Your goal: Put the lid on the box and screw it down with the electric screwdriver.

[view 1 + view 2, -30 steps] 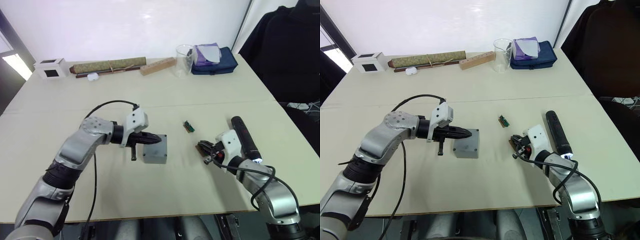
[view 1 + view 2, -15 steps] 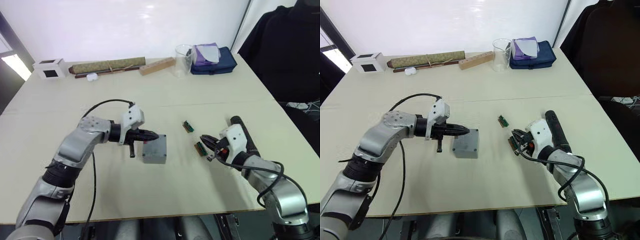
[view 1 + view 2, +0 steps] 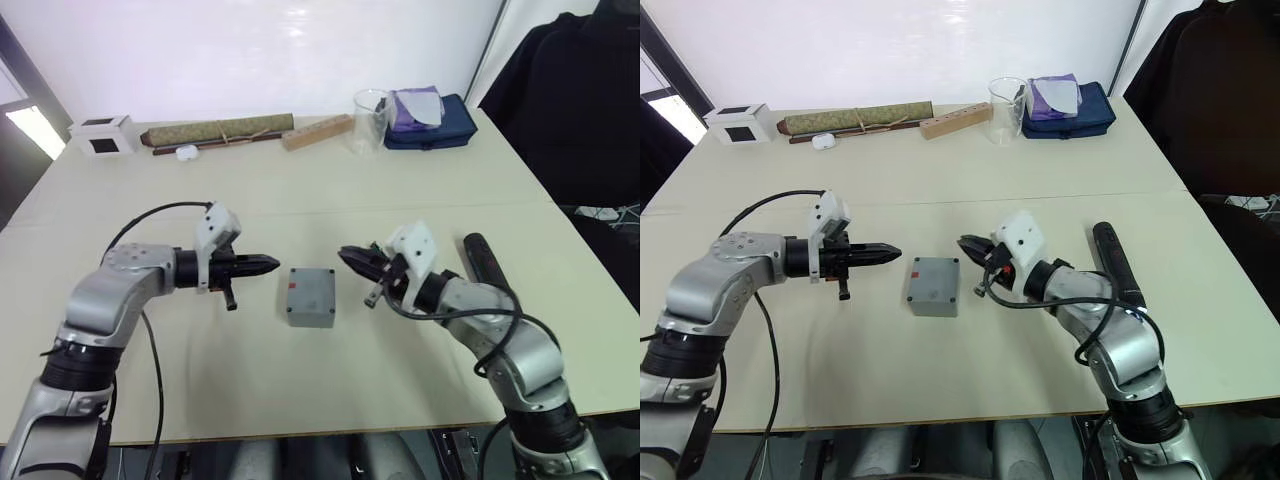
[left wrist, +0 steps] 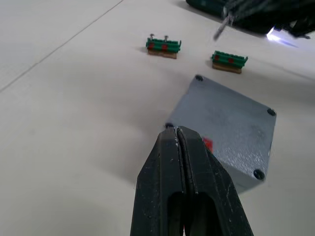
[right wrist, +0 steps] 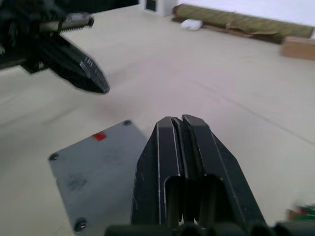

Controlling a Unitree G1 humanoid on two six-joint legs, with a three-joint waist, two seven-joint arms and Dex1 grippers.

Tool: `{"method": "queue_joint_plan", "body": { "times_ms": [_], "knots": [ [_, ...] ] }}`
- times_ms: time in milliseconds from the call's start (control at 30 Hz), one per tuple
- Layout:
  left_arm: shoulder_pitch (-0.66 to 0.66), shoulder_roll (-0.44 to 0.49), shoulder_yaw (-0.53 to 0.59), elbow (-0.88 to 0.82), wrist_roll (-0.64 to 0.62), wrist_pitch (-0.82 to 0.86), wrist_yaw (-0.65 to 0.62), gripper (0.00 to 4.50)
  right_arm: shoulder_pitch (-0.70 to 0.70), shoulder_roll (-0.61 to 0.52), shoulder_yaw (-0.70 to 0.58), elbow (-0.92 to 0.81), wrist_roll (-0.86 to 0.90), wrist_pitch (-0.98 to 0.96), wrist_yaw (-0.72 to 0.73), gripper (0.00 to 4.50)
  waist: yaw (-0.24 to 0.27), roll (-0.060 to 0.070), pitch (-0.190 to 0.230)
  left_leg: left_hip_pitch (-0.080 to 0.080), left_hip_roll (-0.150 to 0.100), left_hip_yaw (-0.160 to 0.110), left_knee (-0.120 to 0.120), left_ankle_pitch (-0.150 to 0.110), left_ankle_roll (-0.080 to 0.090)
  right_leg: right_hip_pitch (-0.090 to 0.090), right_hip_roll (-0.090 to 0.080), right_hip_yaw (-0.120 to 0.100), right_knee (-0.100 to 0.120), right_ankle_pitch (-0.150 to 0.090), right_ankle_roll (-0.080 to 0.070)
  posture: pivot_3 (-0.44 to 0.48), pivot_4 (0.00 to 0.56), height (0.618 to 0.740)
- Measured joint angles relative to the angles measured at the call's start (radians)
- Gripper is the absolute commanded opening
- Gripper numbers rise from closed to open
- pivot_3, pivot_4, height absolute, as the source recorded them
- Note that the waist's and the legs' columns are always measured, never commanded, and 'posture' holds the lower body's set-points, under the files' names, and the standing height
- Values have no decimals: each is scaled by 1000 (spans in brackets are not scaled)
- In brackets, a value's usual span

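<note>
The box (image 3: 311,296) is seen near the middle of the table (image 3: 420,190), the lid (image 4: 231,123) seated on it with a small red mark on top. It is flanked by the left gripper (image 3: 268,265) and the right gripper (image 3: 348,258), the left with fingers pressed together on nothing, the right holding a screw, neither touching it. The electric screwdriver (image 3: 485,264) lies flat toward the table's right edge, beyond the right arm.
</note>
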Motion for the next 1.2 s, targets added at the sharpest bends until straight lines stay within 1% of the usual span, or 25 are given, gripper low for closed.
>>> {"method": "queue_joint_plan", "body": {
  "times_ms": [167, 467, 933, 967, 1000, 1033, 1067, 1167, 1200],
  "knots": [
    [30, -3, 11, -56, -31, 25, 28, 0, 4, 1, 49, 44, -31, -45, 20, 45, -2, 0, 0, 0, 0, 0, 0, 0, 0, 0, 0, 0, 0, 0, 0, 0, 150, 740],
    [23, -7, -2, -55, -38, 24, 44, 0, 2, 18, 52, 106, -76, -94, 19, 45, -4, 0, 0, 0, 0, 0, 0, 0, 0, 0, 1, 0, 0, 0, 0, 0, 150, 740],
    [15, -13, -23, -31, -20, -8, 43, 0, 6, 23, 67, 114, -108, -95, 32, 45, -4, 0, 0, 0, 0, 0, 0, 0, 0, 0, 1, 0, 0, 0, 0, 0, 150, 740],
    [15, -13, -24, -28, -18, -10, 42, 0, 5, 23, 68, 114, -110, -95, 32, 707, -4, 0, 0, 0, 0, 0, 0, 0, 0, 0, 1, 0, 0, 0, 0, 0, 150, 740],
    [15, -14, -24, -24, -16, -12, 42, 0, 4, 23, 70, 117, -113, -95, 33, 824, -4, 0, 0, 0, 0, 0, 0, 0, 0, 0, 1, 0, 0, 0, 0, 0, 150, 740],
    [15, -14, -24, -20, -16, -14, 41, 0, 3, 23, 73, 124, -115, -95, 34, 1179, -4, 0, 0, 1, 0, 0, 0, 0, 0, 0, 1, 0, 0, 0, 0, 0, 150, 740],
    [15, -14, -24, -13, -15, -17, 41, 0, 3, 24, 75, 128, -116, -95, 35, 1653, -4, 0, 0, 1, 0, 0, 0, 0, 0, 0, 1, 0, 0, 0, 0, 0, 150, 740],
    [14, -15, -25, -5, -9, -27, 40, 0, 0, 24, 74, 132, -117, -95, 37, 2655, -4, 0, 0, 0, 0, 0, 0, 0, 0, 0, 1, 0, 0, 0, 0, 0, 150, 740],
    [14, -16, -25, -5, -8, -28, 40, 0, 0, 23, 73, 132, -117, -95, 37, 3082, -4, 0, 0, 0, 0, 0, 0, 0, 0, 0, 1, 0, 0, 0, 0, 0, 150, 740]
  ]
}}
